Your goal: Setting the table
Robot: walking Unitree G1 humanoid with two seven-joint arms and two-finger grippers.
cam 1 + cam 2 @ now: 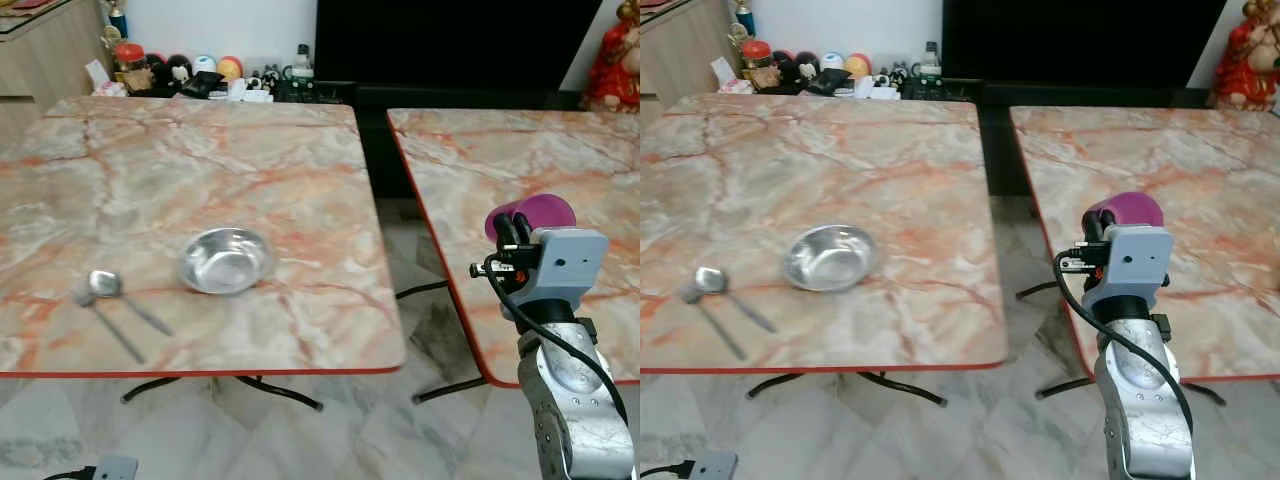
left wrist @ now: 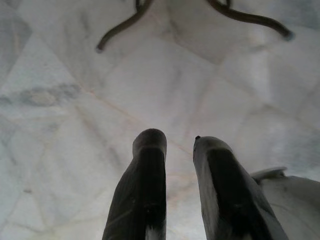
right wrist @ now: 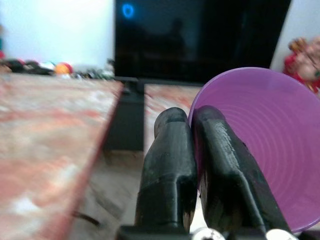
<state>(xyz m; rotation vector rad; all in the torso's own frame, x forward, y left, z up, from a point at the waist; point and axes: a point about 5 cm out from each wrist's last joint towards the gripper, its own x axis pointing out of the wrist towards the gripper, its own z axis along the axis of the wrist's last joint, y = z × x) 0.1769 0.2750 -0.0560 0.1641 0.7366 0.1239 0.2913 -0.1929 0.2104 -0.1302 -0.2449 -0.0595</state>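
right wrist view: ribbed purple cup [image 3: 260, 145]

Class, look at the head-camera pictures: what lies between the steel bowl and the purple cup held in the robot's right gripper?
Between the steel bowl and the purple cup in the right gripper: bare marble tabletop, then the floor gap between tables, in both eye views.

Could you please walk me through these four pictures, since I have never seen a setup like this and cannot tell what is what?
This is a walking humanoid robot with two arms, each ending in two long black fingers. The two wide pictures come from cameras on its head, looking down at two marble-patterned tables. On the left table lie a steel bowl and, beside it, a spoon and what looks like a fork.

The other two pictures look along each wrist's fingers. The right gripper pinches the rim of a purple cup, raised near the right table. The left gripper hangs low, holding nothing, over the tiled floor.
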